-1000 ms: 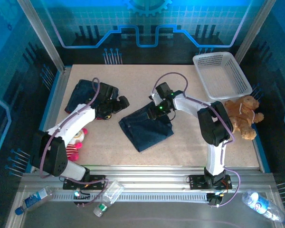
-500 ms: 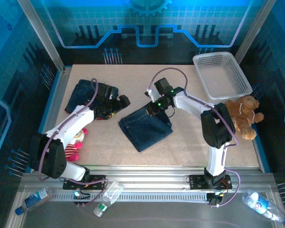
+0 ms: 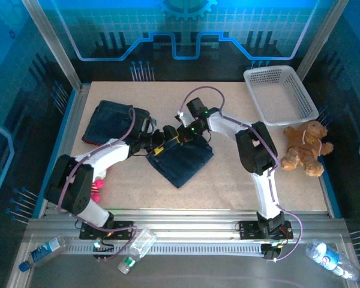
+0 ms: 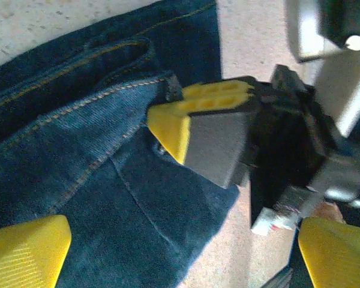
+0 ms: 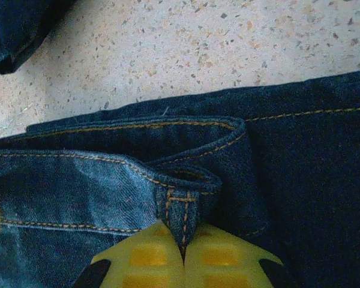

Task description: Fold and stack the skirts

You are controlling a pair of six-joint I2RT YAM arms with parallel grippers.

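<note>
A dark blue denim skirt (image 3: 183,161) lies crumpled at the table's middle. My right gripper (image 3: 181,137) is at its back-left edge, shut on a belt loop of the waistband (image 5: 185,210); the yellow fingertips (image 5: 144,258) meet with the loop pinched between them. My left gripper (image 3: 160,144) hovers just left of it, over the same skirt (image 4: 78,162), jaws wide open with nothing between the fingers (image 4: 27,252). In the left wrist view the right gripper's yellow pad (image 4: 195,117) shows on the denim. Another folded denim skirt (image 3: 113,119) lies at the back left.
A white basket (image 3: 280,93) stands at the back right, with a brown teddy bear (image 3: 303,149) in front of it. A pink-and-white doll (image 3: 96,182) lies under my left arm. Plastic bottles (image 3: 137,245) lie on the front rail.
My right gripper closed on the skirt's waistband and drew it left and back. My left arm swung right from the folded denim to the skirt's left edge, still open.
</note>
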